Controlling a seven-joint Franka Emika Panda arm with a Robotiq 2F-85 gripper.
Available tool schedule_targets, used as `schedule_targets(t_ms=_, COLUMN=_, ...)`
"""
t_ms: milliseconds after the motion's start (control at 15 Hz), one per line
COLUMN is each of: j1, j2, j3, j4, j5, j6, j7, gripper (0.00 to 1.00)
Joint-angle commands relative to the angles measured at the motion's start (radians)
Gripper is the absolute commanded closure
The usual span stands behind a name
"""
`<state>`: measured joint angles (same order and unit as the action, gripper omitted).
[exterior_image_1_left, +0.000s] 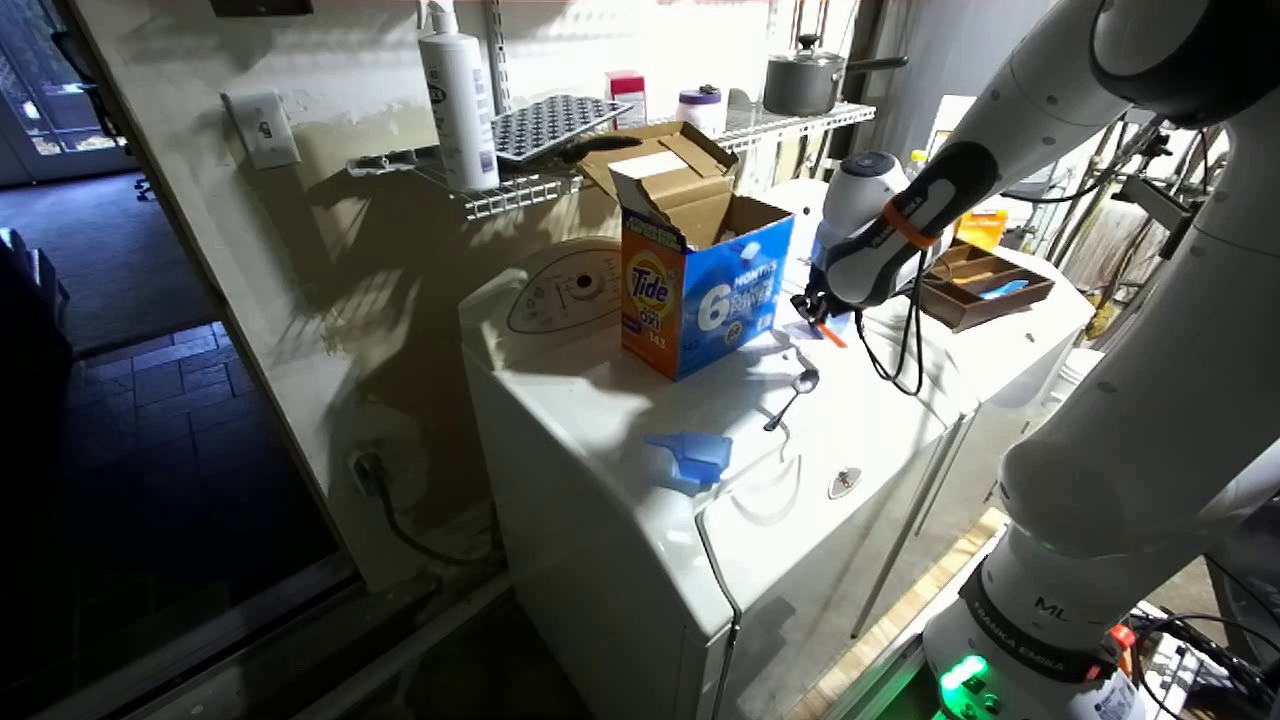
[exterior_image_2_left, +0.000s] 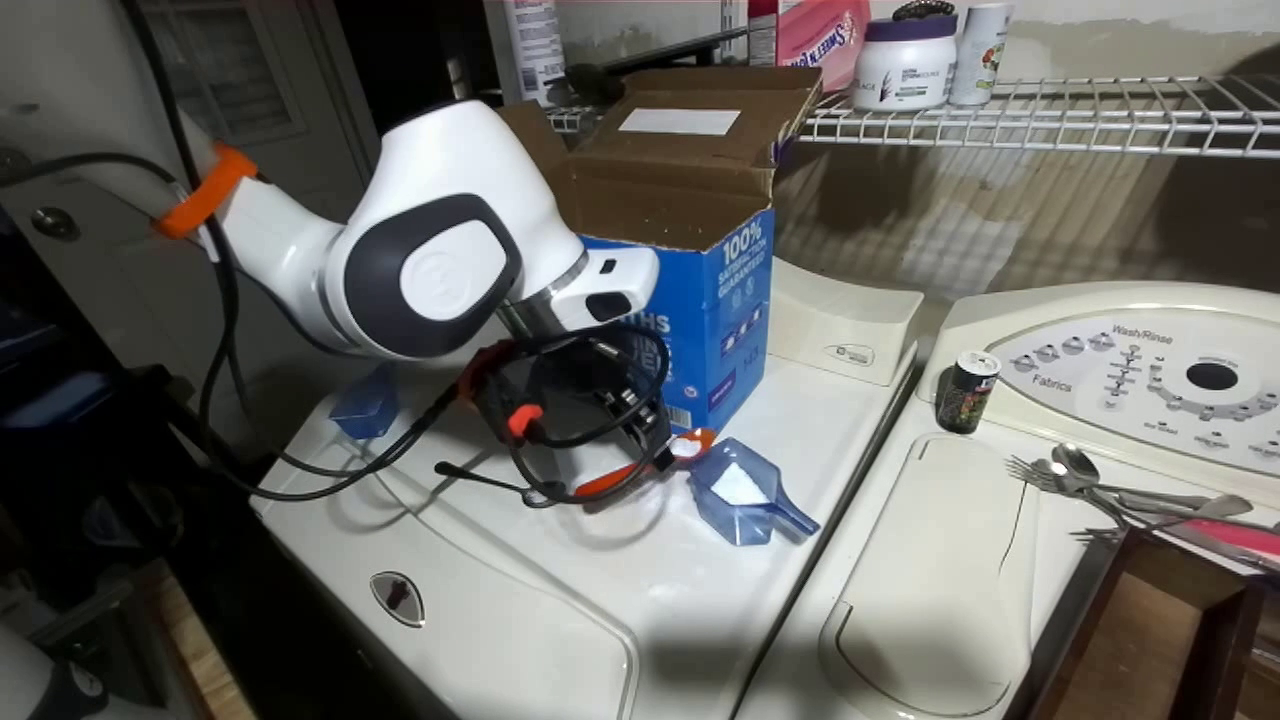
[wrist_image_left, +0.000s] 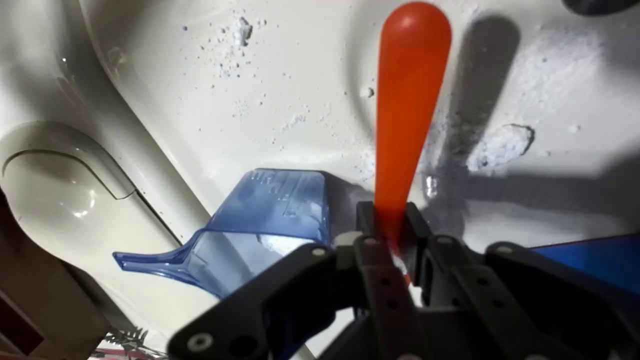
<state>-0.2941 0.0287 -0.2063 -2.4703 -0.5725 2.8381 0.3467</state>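
One gripper (wrist_image_left: 391, 227) pinches orange spoon (wrist_image_left: 412, 80) near Tide OXI box (exterior_image_1_left: 705, 285)

The spoon (wrist_image_left: 412, 105) is orange (the scoop (wrist_image_left: 270, 207), blue).

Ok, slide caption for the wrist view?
Black claw gripping an orange plastic spoon above a powder-dusted white surface, beside a translucent blue plastic scoop.
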Motion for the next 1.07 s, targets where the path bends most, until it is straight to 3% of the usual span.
schedule_targets(t_ms=0, j1=0.038, j2=-0.076, j3=-0.010, j4=-0.001, j5=-0.006, j6=-0.089, j7=-0.020, gripper=0.96)
schedule_targets(t_ms=533, j1=0.022, j2=-0.168, j3=0.029, j4=0.061, j5=-0.121, j6=-0.263, j7=0.055, gripper=0.96)
schedule_targets(t_ms=1000, j1=0.027, j2=-0.216, j3=0.053, j4=0.127, j5=-0.151, j6=-0.358, j7=0.053, gripper=0.96)
